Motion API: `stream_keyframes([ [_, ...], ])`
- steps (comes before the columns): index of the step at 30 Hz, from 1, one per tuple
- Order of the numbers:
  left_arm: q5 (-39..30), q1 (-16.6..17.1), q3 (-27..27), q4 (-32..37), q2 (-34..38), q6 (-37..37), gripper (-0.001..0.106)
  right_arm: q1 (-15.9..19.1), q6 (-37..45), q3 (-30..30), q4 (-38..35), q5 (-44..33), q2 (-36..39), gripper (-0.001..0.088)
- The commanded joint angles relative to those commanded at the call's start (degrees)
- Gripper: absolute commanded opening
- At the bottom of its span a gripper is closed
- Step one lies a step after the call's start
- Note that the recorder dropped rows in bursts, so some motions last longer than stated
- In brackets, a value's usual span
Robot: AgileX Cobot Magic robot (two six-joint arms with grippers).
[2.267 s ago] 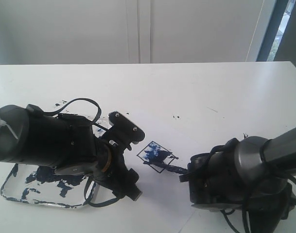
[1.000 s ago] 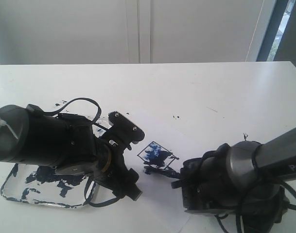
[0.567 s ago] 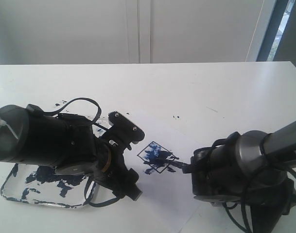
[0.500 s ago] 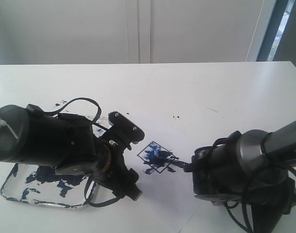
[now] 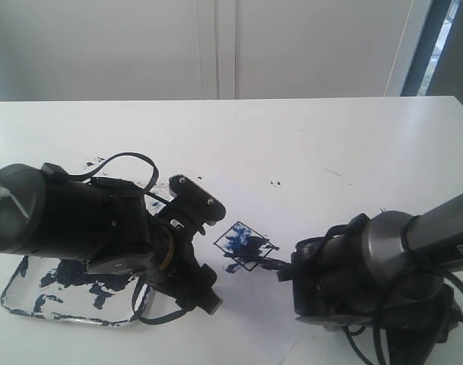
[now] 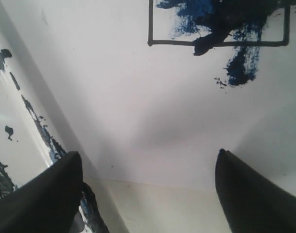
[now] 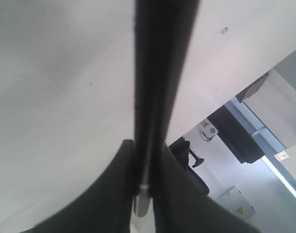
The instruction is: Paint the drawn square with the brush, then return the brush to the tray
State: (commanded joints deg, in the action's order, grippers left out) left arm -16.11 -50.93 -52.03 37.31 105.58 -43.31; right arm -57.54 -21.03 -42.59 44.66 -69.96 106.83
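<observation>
The drawn square [image 5: 245,243] on the white paper [image 5: 239,319] is partly daubed blue-black; the left wrist view shows its outline [image 6: 218,24] with paint spilling past one edge. My right gripper [image 5: 292,271] is shut on the brush [image 5: 263,263], held low and nearly flat. The brush's dark tip [image 5: 233,268] rests on the square's near left edge. In the right wrist view the black handle [image 7: 157,73] runs out from between the shut fingers [image 7: 118,194]. My left gripper [image 5: 216,257] hovers open and empty beside the square, between it and the paint-splattered tray [image 5: 11,300].
Small dark paint specks [image 5: 275,183] dot the white table [image 5: 330,137] behind the paper. The left arm's bulk [image 5: 71,224] covers part of the tray. The tray's splattered rim [image 6: 7,131] shows beside the left fingers.
The right gripper swept the brush across the square: pulled back to the right, then slid left again. The tip now sits on the near left edge. The left arm stayed still.
</observation>
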Motion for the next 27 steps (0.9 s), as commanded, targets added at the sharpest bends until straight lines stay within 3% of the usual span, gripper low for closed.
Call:
stream_keyframes([
  [9, -0.12, 0.0, 0.0, -0.86, 0.0, 0.29, 0.078, 0.09, -0.64, 0.0, 3.13, 0.0, 0.0, 0.0],
  [18, -0.11, 0.0, 0.0, -0.98, 0.0, 0.33, 0.078, 5.97, -1.3, 0.0, 5.22, 0.0, 0.0, 0.0],
  [27, -0.11, 0.0, 0.0, -1.71, 0.0, 0.74, 0.078, 7.6, -1.3, 0.0, 6.22, 0.0, 0.0, 0.0],
])
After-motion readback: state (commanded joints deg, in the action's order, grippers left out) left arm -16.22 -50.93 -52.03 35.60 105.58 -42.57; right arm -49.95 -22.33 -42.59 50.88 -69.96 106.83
